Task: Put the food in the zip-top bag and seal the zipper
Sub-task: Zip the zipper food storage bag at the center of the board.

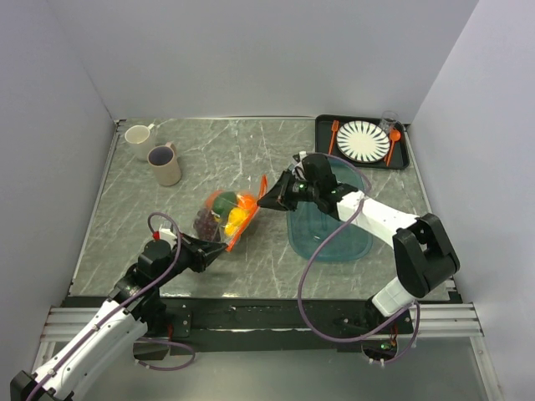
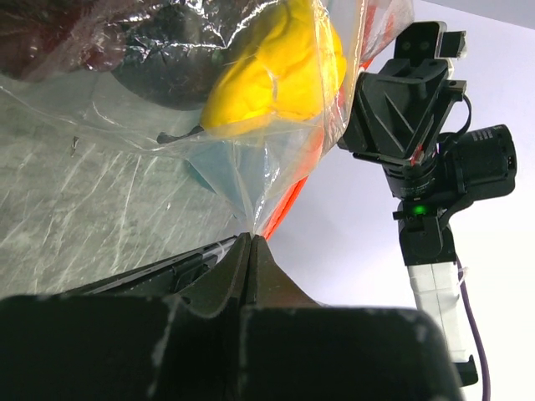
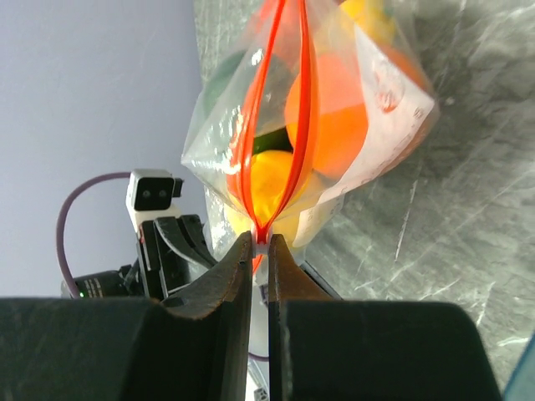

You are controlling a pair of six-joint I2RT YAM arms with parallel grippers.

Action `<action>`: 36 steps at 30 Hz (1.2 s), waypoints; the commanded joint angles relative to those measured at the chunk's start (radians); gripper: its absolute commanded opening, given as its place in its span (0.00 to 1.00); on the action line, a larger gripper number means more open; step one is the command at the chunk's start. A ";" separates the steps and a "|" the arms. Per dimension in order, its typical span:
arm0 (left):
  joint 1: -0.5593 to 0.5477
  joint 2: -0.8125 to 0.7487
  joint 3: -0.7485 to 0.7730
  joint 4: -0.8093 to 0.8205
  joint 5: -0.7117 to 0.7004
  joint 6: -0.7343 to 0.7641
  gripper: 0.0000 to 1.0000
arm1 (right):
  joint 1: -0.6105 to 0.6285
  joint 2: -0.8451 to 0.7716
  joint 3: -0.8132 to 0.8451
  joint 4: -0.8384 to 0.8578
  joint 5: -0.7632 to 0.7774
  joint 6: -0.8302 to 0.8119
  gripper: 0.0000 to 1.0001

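Bag (image 1: 219,214) spanned between both sets of jaws.
Left gripper (image 1: 221,251) clenched on bag corner; right gripper (image 1: 265,200) clamped on zipper (image 3: 308,92) end. Zipper gapes ahead of right jaws; food (image 3: 334,113) inside bag.

mugs (image 1: 165,164) 2 | zip-top bag (image 1: 226,213) 1 | plate (image 1: 363,140) 1 | fork (image 1: 333,136) 1 | spoon (image 1: 391,144) 1

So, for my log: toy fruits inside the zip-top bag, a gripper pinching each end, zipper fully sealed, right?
Not sealed: in the right wrist view the zipper's two strips bow apart over the toy fruits. The rest stands.
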 commanded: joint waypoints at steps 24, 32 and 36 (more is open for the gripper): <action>-0.002 -0.025 0.002 -0.056 0.013 0.015 0.01 | -0.129 0.061 0.126 0.046 0.062 -0.041 0.02; -0.001 -0.021 0.005 -0.056 0.012 0.014 0.01 | -0.163 0.075 0.126 0.056 0.068 -0.034 0.04; -0.001 -0.011 0.008 -0.053 0.013 0.017 0.01 | -0.181 0.083 0.129 0.062 0.063 -0.031 0.04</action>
